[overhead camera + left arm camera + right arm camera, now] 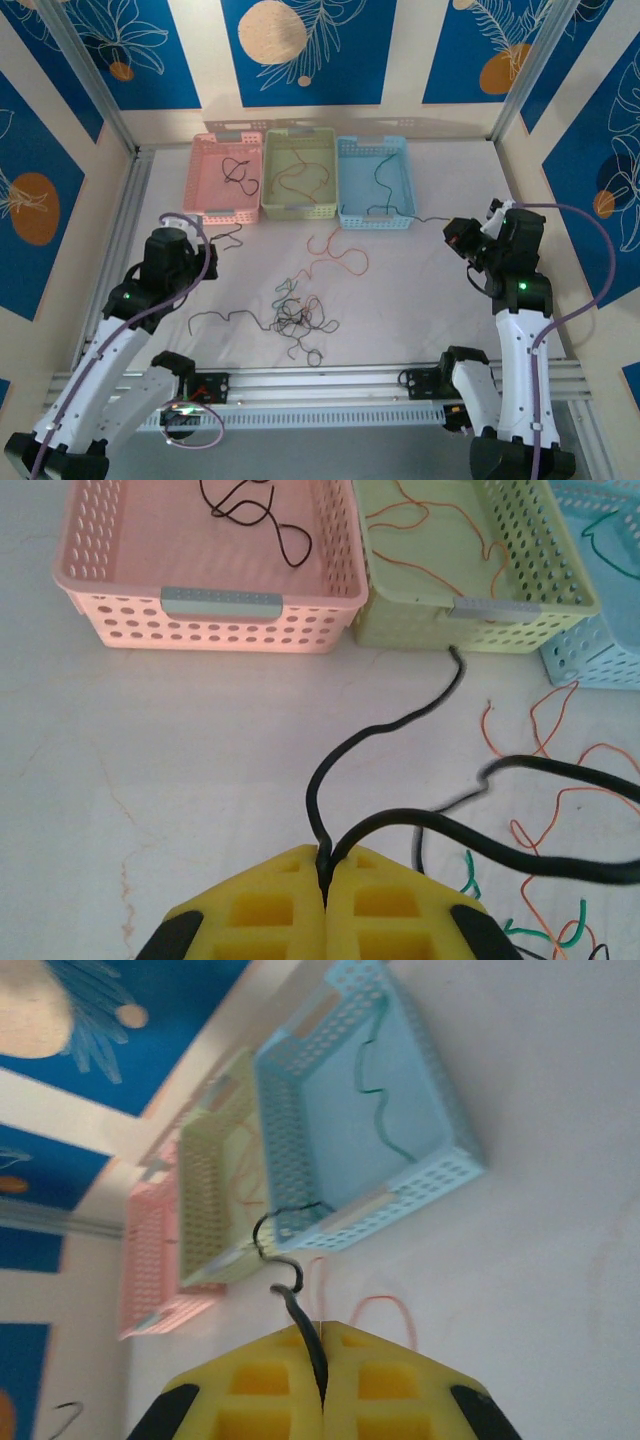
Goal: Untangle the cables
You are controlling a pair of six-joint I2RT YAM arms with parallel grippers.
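Knotted cables (295, 315) near-centre on tabletop (420, 300), free of both arms. Farther out, left gripper (325, 865) pinched tight on black cable (400, 720); right gripper (322, 1332) pinched tight on dark strand (290, 1295), which lies against near corner of blue basket (440, 1175). Risks: strand snags on rim, so pull drags basket; left tug tightens knot if cable runs into it.

Black, green and grey cables (298, 318) lie knotted on the near counter (420, 300), with an orange-red cable (340, 256) curling just beyond. Far side: a black cable (240, 172) in the pink basket (228, 213), an orange cable (300, 185) in the green basket (300, 210), a green cable (378, 185) in the blue basket (375, 220).
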